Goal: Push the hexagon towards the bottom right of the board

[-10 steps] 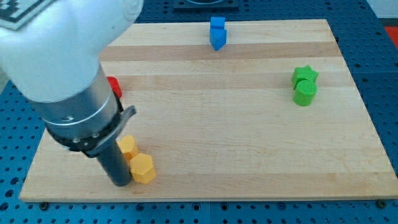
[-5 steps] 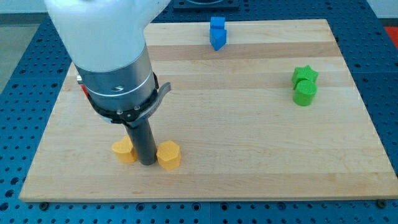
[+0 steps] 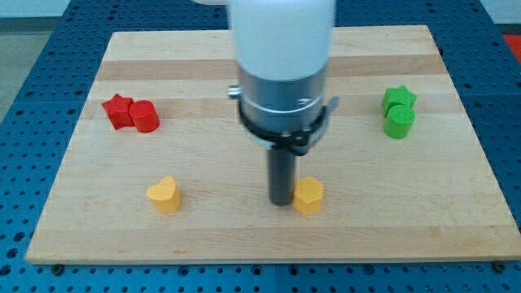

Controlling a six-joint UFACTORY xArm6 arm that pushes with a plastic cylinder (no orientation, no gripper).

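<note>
The yellow hexagon (image 3: 308, 196) lies on the wooden board (image 3: 407, 212) near the view's bottom, just right of centre. My tip (image 3: 282, 201) stands right at its left side, touching or nearly touching it. A yellow heart-shaped block (image 3: 164, 195) lies well to the left of the tip, near the bottom left. The arm's white and grey body hangs over the middle of the board.
A red star (image 3: 118, 110) and a red cylinder (image 3: 146, 116) sit together at the view's left. A green star (image 3: 399, 98) and a green cylinder (image 3: 399, 122) sit together at the right. The arm hides the board's top middle.
My tip has moved right along the bottom of the board, pushing the yellow hexagon right and away from the yellow heart. The arm now hides the blue blocks and uncovers the red ones.
</note>
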